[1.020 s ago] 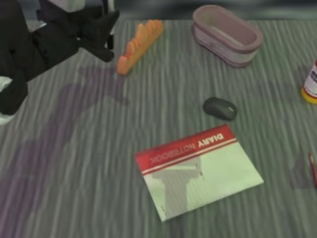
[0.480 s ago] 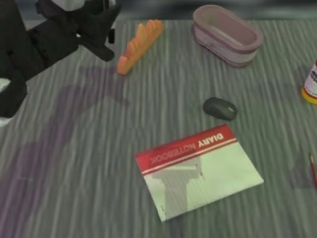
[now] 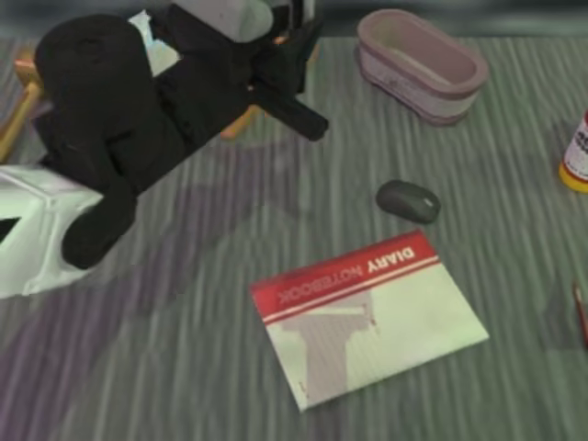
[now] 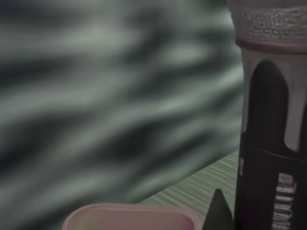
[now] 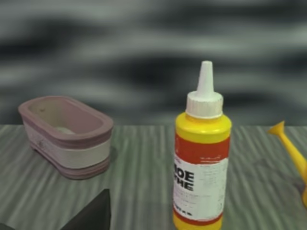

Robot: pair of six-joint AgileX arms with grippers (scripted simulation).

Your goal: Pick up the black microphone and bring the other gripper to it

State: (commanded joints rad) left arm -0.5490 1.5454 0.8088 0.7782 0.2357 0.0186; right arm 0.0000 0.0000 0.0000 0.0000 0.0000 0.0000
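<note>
Left claw (image 3: 292, 87) above striped grey-green table (image 3: 138, 367)

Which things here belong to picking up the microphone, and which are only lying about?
Job: slim black microphone with silver mesh head, held by the left hand; right hand.
Lying about: pink oval tub, dark grey oval mouse, red-and-white diary notebook, yellow glue bottle with white cap.
</note>
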